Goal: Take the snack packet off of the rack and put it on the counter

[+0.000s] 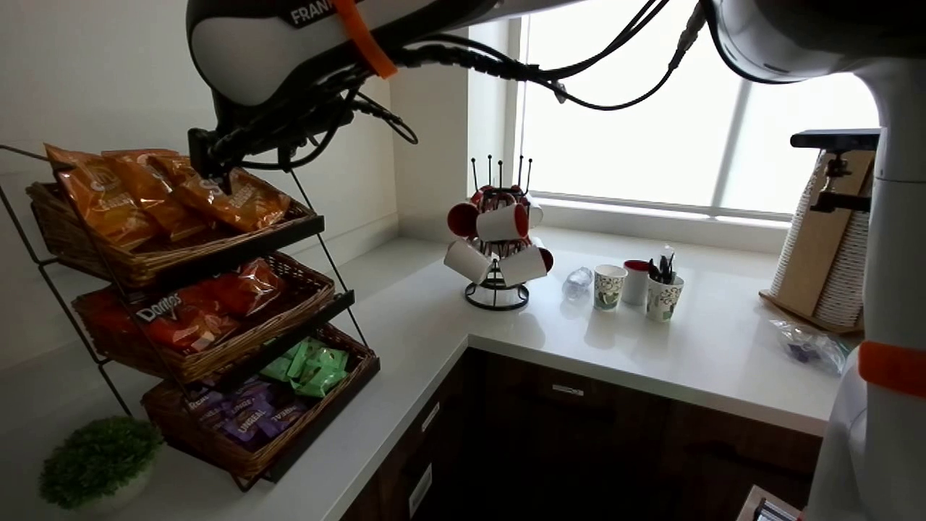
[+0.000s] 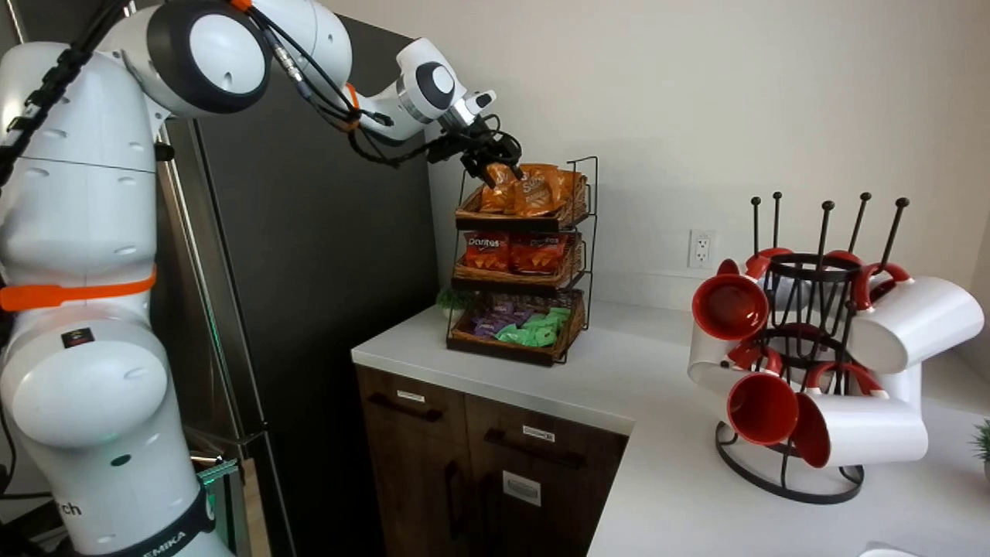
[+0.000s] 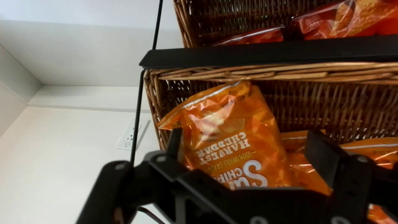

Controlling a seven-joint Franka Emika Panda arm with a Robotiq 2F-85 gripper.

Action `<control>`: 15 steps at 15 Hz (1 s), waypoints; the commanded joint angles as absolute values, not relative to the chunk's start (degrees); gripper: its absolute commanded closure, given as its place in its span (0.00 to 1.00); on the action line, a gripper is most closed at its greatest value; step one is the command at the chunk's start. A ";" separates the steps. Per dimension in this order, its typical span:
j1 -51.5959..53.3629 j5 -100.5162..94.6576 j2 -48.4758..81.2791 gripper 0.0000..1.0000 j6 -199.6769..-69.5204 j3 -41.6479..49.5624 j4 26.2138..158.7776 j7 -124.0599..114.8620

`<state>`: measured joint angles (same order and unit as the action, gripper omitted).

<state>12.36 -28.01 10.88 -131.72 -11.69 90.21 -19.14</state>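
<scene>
Hovering at the top tier of the rack with the gripper, spreading the fingers wide apart and gripping nothing. Framing the snack packet between those fingers in the wrist view, reading "Harvest Cheddar" on its shiny orange foil. Finding that packet in the rack's top wicker basket, close to one end, just beside more orange packets of like kind. Not telling touch from mere overlap with any certainty at the packet's edge, peering past a dark, blurred finger there.

Lower on the rack, seeing red packets marked "Doritos" in the middle basket, then purple packets and green packets side by side in the bottom basket. Under the rack, showing the white counter in both exterior views, following it out past the rack and around a corner. Just beside the rack, spotting a potted plant. Well apart from the rack, along the counter, meeting the mug tree, loaded with red-and-white mugs hanging tilted. Farther yet from the rack, making out two patterned paper cups in an exterior view, with dark utensils in one.
</scene>
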 commanded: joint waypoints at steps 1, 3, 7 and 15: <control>14.50 -27.31 12.73 0.00 -135.38 -10.79 89.77 -16.40; 15.44 -28.30 13.82 0.00 -137.88 -10.55 89.60 -15.95; 16.99 -30.42 15.44 0.00 -142.63 -8.85 89.67 -16.63; 18.81 -34.17 17.42 0.52 -149.68 -5.01 89.53 -18.03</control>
